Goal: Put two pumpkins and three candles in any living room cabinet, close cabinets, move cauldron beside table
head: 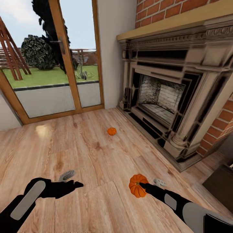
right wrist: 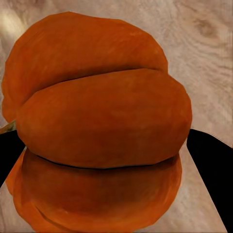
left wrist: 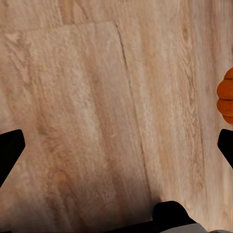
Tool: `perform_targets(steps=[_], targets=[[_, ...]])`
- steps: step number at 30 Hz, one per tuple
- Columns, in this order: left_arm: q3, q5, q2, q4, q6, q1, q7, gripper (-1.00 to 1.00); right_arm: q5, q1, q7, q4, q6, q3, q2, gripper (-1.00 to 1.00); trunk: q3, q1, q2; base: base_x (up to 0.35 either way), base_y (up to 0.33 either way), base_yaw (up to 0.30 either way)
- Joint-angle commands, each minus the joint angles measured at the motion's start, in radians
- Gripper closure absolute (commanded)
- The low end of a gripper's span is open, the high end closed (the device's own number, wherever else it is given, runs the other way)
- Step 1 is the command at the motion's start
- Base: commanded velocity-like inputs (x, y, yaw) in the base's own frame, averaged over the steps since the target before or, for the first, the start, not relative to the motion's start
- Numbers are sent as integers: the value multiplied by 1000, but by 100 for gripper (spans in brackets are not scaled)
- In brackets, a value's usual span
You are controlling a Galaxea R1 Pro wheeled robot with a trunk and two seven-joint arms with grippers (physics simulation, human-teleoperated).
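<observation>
The right gripper [head: 142, 187] is gripping the near pumpkin [head: 137, 185], seemingly around its ribbed, firm, light flanks; the left gripper [head: 72, 180] is hanging released above the floor [head: 97, 155].

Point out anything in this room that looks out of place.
Two pumpkins are off where they belong: one lies loose on the wood floor before the fireplace, the other sits at the right gripper. Nothing looks spilled or damaged.

Nearer pumpkin [left wrist: 226, 95] cut off by the frame edge.
</observation>
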Motion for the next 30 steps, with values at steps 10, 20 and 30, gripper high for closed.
perform_targets(steps=[10, 20, 30], targets=[[-2, 10, 1, 0, 1, -1, 11, -100, -11, -1, 3, -2, 2, 0, -1, 100, -1, 0, 0, 0, 0, 290], [-2, 10, 2, 0, 1, -1, 12, -100, -12, -1, 3, -2, 1, 0, -1, 100, -1, 0, 0, 0, 0, 290], [-1, 10, 2, 0, 1, -1, 12, -100, -12, -1, 3, -2, 1, 0, -1, 100, -1, 0, 0, 0, 0, 290]])
